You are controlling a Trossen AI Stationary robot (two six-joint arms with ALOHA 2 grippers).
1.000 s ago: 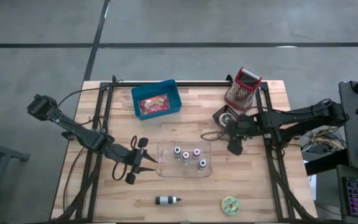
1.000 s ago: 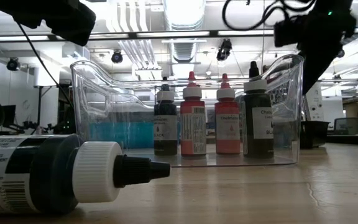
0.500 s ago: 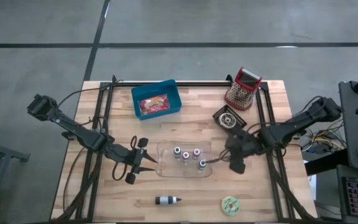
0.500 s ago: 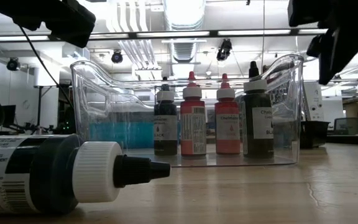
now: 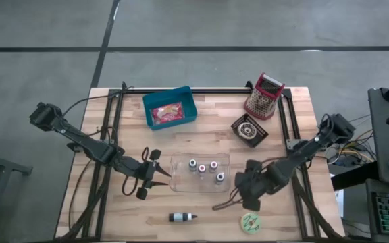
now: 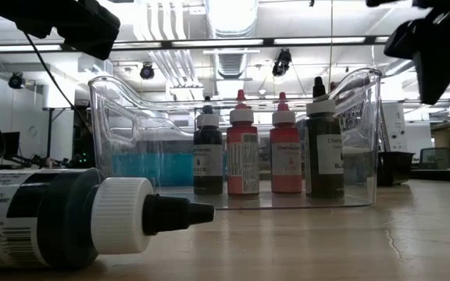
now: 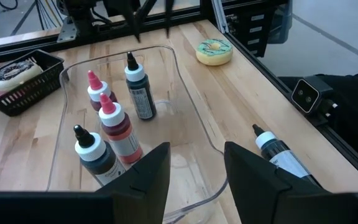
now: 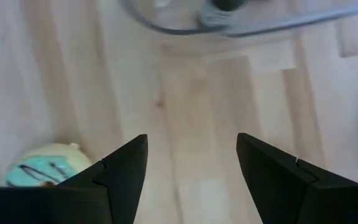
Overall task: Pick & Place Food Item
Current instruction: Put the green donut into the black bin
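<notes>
Your right gripper (image 5: 246, 200) is hovering, fingers apart, over bare table (image 5: 282, 223) just beside the donut (image 5: 250, 221), near the front edge. Your left gripper (image 5: 155, 174) is waiting, fingers apart, beside the bin (image 5: 178, 183).

The wooden table (image 5: 113, 209) carries a blue bin (image 5: 170, 107), clear tray (image 5: 200, 173), grater (image 5: 263, 96), black basket (image 5: 249, 129), loose bottle (image 5: 182, 217) and doughnut (image 5: 250, 221).
</notes>
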